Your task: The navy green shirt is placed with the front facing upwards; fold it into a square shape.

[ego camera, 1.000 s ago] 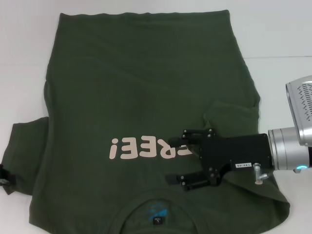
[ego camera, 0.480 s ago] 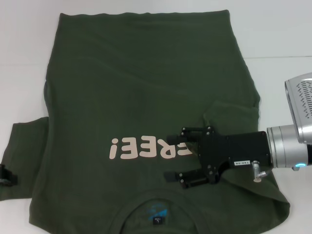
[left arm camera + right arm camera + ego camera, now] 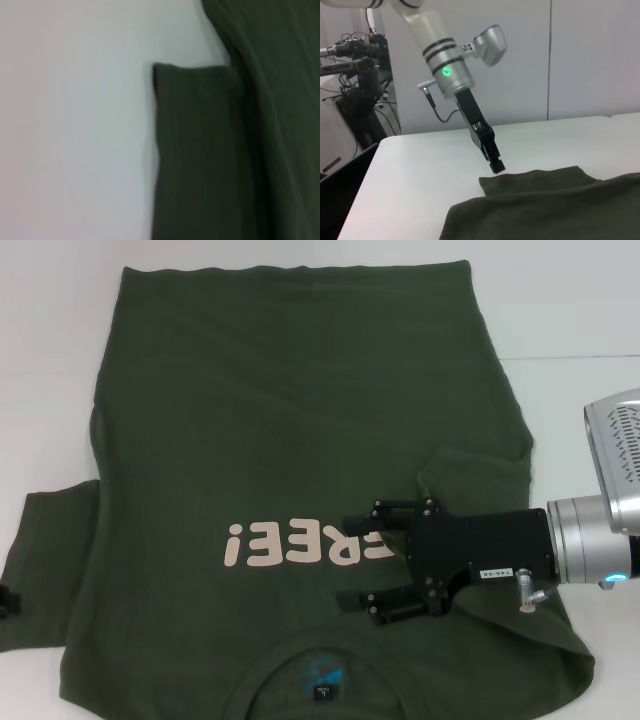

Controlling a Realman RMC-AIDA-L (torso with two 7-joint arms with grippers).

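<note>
A: Dark olive-green cotton covers most of the white surface [image 3: 580,300]: the navy green shirt [image 3: 300,420] lies flat, front up, its pale "FREE!" lettering [image 3: 300,543] reading upside down from the head view. The collar with its blue-printed neck label [image 3: 322,676] sits at the surface's near edge, and the hem runs along the far edge.

B: And the sleeves?

A: The sleeve on the robot's left [image 3: 45,550] spreads flat toward the surface's left edge. On the right side, the cloth is creased and bunched near the shoulder.

B: Where is the right hand [image 3: 358,562]?

A: It hovers over the chest of the shirt, near the right end of the lettering, coming in from the surface's right edge. Its two black fingers [image 3: 372,523] stand wide apart, holding nothing.

B: The left hand [image 3: 498,167]?

A: It shows best in the right wrist view, angled down with its tip at the corner of the left sleeve. In the head view only a sliver appears at the surface's left edge. Its fingers are nearly closed.
</note>
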